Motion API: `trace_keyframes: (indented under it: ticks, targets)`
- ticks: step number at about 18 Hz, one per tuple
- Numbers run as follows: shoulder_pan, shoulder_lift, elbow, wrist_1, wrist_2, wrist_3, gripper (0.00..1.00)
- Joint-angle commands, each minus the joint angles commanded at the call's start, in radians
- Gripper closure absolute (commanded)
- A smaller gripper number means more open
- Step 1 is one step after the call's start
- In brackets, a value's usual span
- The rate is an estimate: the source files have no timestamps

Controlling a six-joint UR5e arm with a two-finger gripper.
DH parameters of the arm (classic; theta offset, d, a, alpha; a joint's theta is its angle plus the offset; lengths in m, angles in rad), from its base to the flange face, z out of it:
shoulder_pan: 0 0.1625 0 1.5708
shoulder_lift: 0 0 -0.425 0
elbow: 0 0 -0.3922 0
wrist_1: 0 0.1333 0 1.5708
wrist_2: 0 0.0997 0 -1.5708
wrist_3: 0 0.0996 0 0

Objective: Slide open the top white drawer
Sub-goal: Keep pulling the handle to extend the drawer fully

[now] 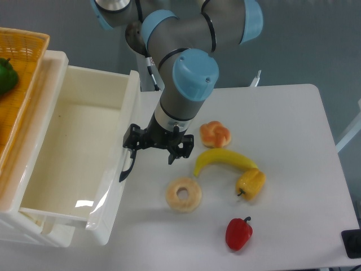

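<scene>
The top white drawer (121,186) stands pulled far out of the cabinet, its cream inside bare. Its curved black handle (126,168) shows on the front wall facing the table. My gripper (153,152) hangs just right of that front wall at handle height. Its fingers are spread open, and the left finger (131,144) sits right at the handle's upper end. I cannot tell whether it touches the handle. Nothing is clamped between the fingers.
An orange wicker basket (25,51) with a green pepper (5,76) sits on the cabinet at the left. On the table lie a bun (215,134), a banana (224,160), a yellow pepper (251,183), a doughnut (183,195) and a red pepper (238,233).
</scene>
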State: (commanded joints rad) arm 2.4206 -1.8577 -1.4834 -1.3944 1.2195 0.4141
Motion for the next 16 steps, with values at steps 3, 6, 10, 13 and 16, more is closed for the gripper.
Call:
trace_keyframes:
  ticks: [3, 6, 10, 13, 16]
  targets:
    - [0.009, 0.002, 0.023, 0.011, 0.003, 0.046, 0.00]
    - [0.015, -0.002, 0.032, 0.064, 0.027, 0.159, 0.00]
    - [0.015, -0.003, 0.029, 0.087, 0.153, 0.314, 0.00]
    - [0.015, -0.014, 0.025, 0.087, 0.210, 0.425, 0.00]
    - [0.035, -0.020, 0.020, 0.087, 0.216, 0.443, 0.00]
